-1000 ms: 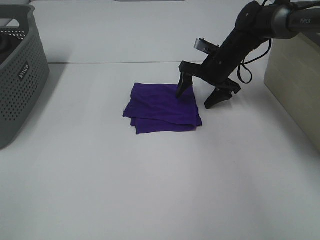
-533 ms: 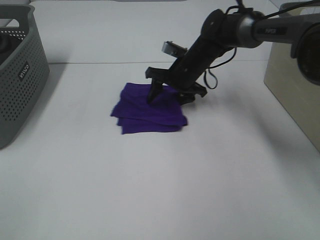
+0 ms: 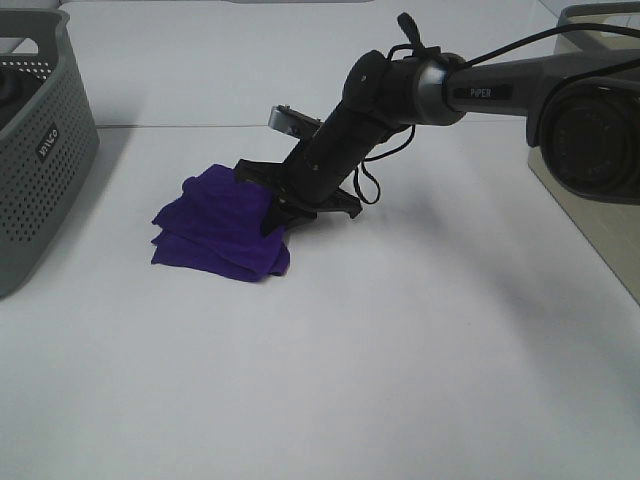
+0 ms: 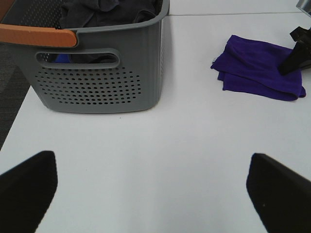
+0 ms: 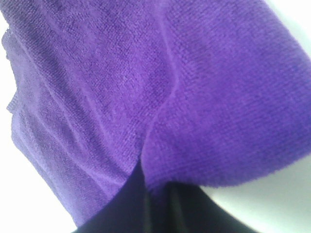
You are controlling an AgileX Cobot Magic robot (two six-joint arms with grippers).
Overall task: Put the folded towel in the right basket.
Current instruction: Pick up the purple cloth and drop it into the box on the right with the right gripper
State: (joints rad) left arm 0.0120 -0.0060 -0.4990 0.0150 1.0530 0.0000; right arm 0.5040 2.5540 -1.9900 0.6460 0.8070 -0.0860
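The folded purple towel (image 3: 222, 226) lies on the white table left of centre, bunched up at its right edge. It also shows in the left wrist view (image 4: 256, 70) and fills the right wrist view (image 5: 146, 87). My right gripper (image 3: 312, 218) reaches across at the towel's right edge with its jaws closed, pinching the cloth. A dark finger (image 5: 141, 204) sits at a fold of the towel. The beige right basket (image 3: 600, 230) stands at the far right. My left gripper (image 4: 155, 194) is open and empty near the grey basket.
A grey perforated basket (image 3: 45, 150) with dark clothes in it stands at the left edge; it also shows in the left wrist view (image 4: 97, 77). The right arm's cable (image 3: 365, 185) hangs near the gripper. White table surface (image 3: 400, 350) lies in front.
My right gripper has swept left across the table, pushing the towel with it toward the grey basket. The towel's right edge has bunched up.
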